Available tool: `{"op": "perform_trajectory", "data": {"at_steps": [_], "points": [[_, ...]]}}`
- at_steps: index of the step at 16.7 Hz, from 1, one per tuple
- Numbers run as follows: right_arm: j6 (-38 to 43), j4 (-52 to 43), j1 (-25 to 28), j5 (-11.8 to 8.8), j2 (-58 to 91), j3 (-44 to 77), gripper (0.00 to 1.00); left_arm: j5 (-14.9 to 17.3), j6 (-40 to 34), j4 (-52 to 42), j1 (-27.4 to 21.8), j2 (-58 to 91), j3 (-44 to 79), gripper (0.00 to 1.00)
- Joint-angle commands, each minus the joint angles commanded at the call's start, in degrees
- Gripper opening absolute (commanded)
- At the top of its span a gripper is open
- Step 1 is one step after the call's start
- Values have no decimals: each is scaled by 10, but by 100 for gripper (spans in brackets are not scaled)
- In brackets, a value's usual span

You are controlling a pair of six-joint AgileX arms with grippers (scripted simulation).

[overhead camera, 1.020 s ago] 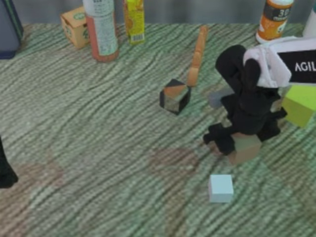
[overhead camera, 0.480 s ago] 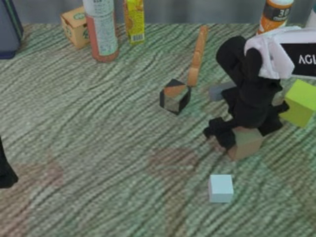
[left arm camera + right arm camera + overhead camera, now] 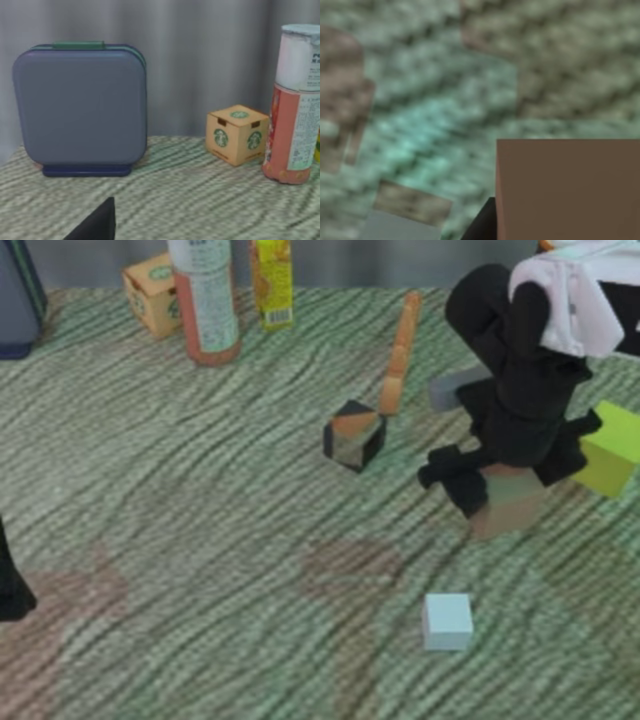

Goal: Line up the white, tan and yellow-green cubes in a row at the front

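**Tan cube in hand, no row yet**

The right gripper (image 3: 500,502) sits at about three o'clock on the desk (image 3: 200,490), its fingers closed on the tan cube (image 3: 510,508); the right wrist view shows that cube's brown face (image 3: 567,190) filling one corner over the woven cloth, which fits a cube held off the surface (a judgement, since no clear gap shows from above). The yellow-green cube (image 3: 612,448) lies just beside the gripper toward the right edge, partly hidden by the arm; the white cube (image 3: 447,621) rests alone at about five o'clock, well apart from both. The left arm (image 3: 12,585) is parked at nine o'clock, its fingers too little in view to tell their state.

Progress, as I judge it: early. One cube is gripped and none is lined up at the front; the tan cube has yet to be set down near the white one, and the yellow-green cube is untouched.
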Motion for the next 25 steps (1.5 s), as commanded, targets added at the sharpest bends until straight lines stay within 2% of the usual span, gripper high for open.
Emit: {"op": "perform_trajectory", "data": {"at_steps": [3,6,13,16,19,25], "points": [[9,0,3,0,2,0,0,0,0,0,0,0,0,100],[66,-8,36,1,4,6,0,0,0,0,0,0,0,100],[320,-32,164,4,-6,11,0,0,0,0,0,0,0,100],[404,-37,210,6,-18,10,0,0,0,0,0,0,0,100],[434,-37,230,7,-25,9,0,0,0,0,0,0,0,100],[434,-27,228,6,-20,1,0,0,0,0,0,0,0,100]]}}
